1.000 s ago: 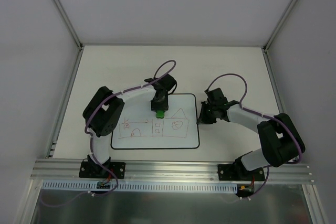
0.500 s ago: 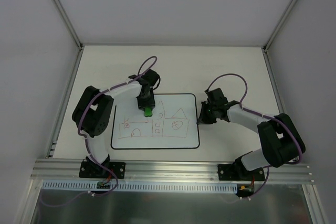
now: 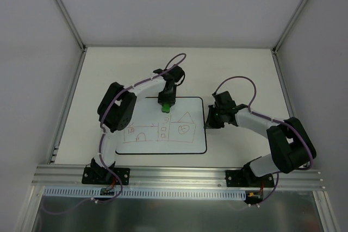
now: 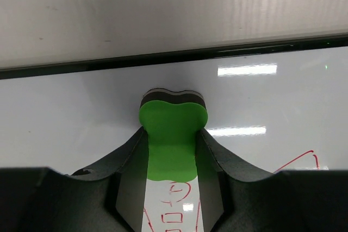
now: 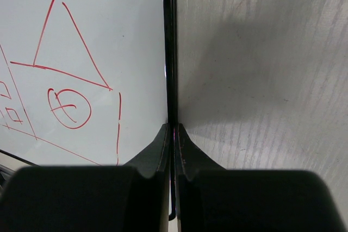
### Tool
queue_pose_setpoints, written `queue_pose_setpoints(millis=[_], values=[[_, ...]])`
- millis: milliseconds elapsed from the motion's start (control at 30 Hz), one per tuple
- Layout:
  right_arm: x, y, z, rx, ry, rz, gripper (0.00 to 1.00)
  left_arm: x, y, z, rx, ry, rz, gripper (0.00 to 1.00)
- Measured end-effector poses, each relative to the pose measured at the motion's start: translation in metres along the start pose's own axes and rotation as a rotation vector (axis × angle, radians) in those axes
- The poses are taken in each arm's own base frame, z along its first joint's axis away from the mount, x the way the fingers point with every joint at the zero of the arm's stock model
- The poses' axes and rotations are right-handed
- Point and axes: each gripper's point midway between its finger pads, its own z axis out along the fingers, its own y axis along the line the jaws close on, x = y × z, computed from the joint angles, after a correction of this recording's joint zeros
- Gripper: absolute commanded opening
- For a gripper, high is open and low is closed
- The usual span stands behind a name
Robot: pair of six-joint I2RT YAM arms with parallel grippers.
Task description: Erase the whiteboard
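Observation:
The whiteboard (image 3: 179, 140) lies flat on the table and bears a red line drawing of houses. My left gripper (image 3: 166, 105) is shut on the green eraser (image 4: 173, 137) and presses it on the board near its far edge, above the drawing. In the left wrist view the board (image 4: 283, 101) fills the lower part. My right gripper (image 3: 209, 119) is shut on the board's right edge (image 5: 169, 52); the red roof triangle and a circle show to the left of that edge.
The cream table (image 3: 239, 74) runs beyond the board on all sides. White walls stand at the back and sides. An aluminium rail (image 3: 179, 176) carries the arm bases at the near edge.
My left gripper with the eraser swept left over the top of the board, then back right and a little farther away. The right gripper has held still on the board's edge.

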Motion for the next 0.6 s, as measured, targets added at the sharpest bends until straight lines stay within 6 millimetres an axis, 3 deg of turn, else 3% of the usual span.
queue_pose_setpoints(millis=[100,233,333,467,600], values=[[0.0,0.0,0.0,0.002,0.002,0.0,0.0,0.002,-0.013,0.0,0.006,-0.019,0.039,0.0],[0.0,-0.001,-0.001,0.008,0.003,0.002,0.0,0.011,-0.014,-0.001,0.009,-0.053,0.04,0.0],[0.0,-0.001,-0.001,0.009,0.003,0.002,0.0,0.032,-0.01,-0.005,0.033,-0.06,0.016,0.0],[0.0,-0.001,-0.001,0.01,0.003,0.003,0.0,0.081,-0.007,-0.021,0.058,-0.02,0.033,0.0],[0.0,-0.001,-0.001,0.01,0.003,0.002,0.0,0.129,-0.018,-0.034,0.077,0.032,0.095,0.0]])
